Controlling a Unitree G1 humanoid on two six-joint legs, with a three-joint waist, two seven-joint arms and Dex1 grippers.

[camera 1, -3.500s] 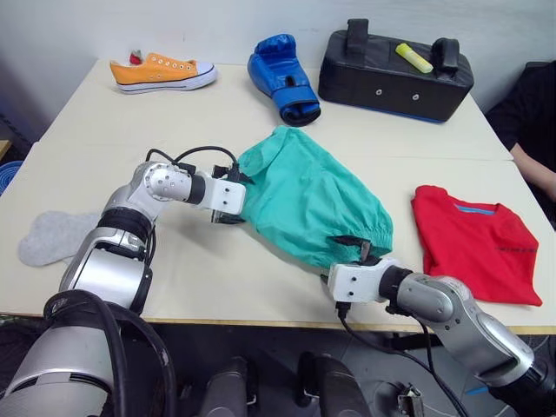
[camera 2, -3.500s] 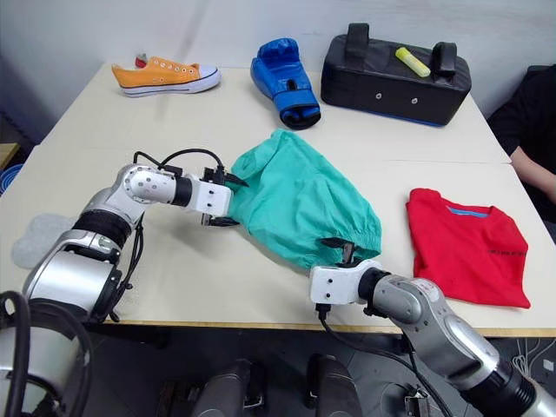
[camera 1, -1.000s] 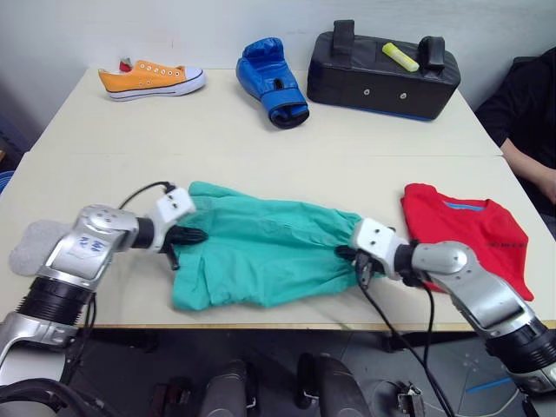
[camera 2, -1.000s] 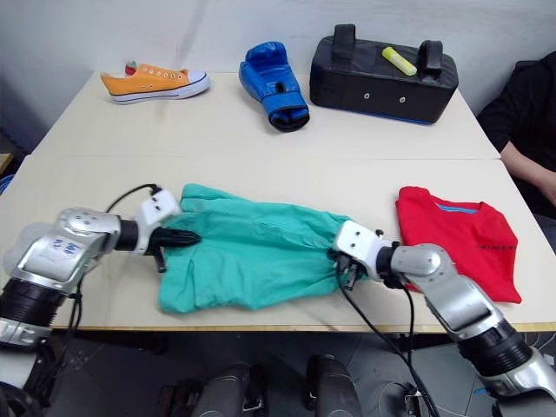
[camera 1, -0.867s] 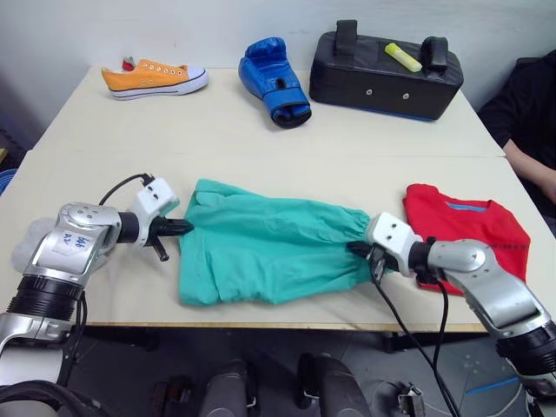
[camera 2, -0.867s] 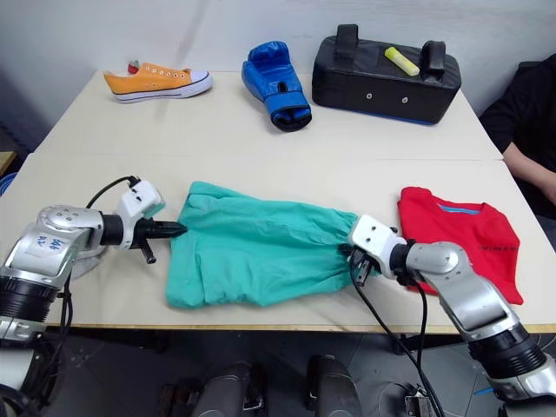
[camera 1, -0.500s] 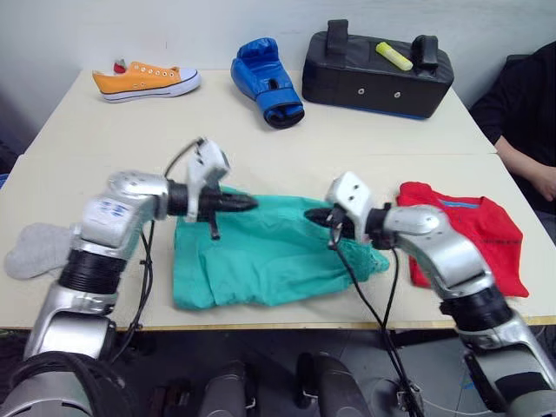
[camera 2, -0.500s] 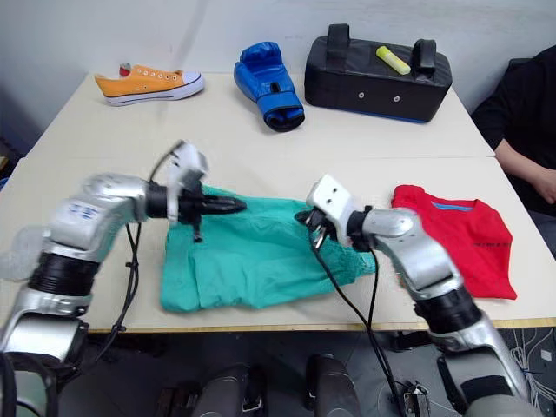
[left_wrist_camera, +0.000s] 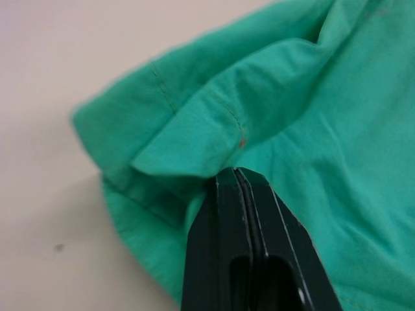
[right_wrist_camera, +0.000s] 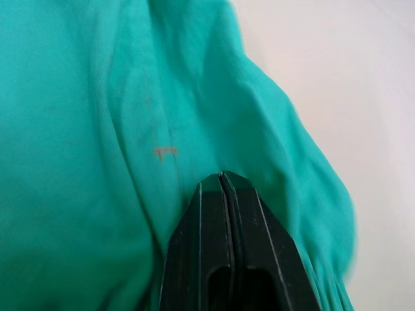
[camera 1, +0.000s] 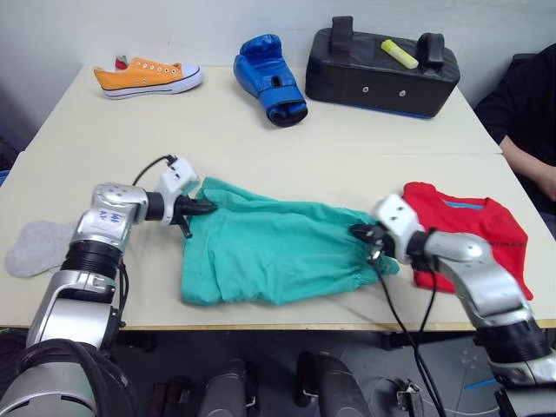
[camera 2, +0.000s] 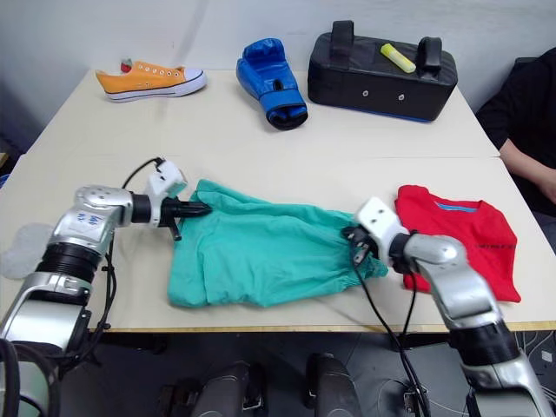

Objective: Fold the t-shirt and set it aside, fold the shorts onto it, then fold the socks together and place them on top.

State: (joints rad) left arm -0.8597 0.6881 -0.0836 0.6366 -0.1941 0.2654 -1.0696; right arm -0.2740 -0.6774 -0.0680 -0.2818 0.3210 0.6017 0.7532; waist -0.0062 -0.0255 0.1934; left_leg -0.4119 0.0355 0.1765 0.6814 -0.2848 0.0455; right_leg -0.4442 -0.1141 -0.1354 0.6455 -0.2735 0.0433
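From the head cameras, we're mid-fold on the shorts [camera 1: 269, 252], spread across the near part of the table [camera 1: 261, 143] just beside the folded t-shirt [camera 1: 473, 239]. Our shut left gripper [camera 1: 201, 208] smooths the cloth near the far left corner, our shut right gripper [camera 1: 363, 233] near the gathered waistband end. To fold cleanly we should lift both ends level, keep the cloth taut, and lay edge on edge before carrying it onto the red tee. Two grey socks wait at the left table edge, fuzzy and flat.

Left wrist view: fingers [left_wrist_camera: 227, 227] shut, resting on top of a doubled teal hem, thin woven cloth that creases softly.

Right wrist view: fingers [right_wrist_camera: 207, 227] pressed together over a stitched seam; the fabric bunches in loose ripples beside them.
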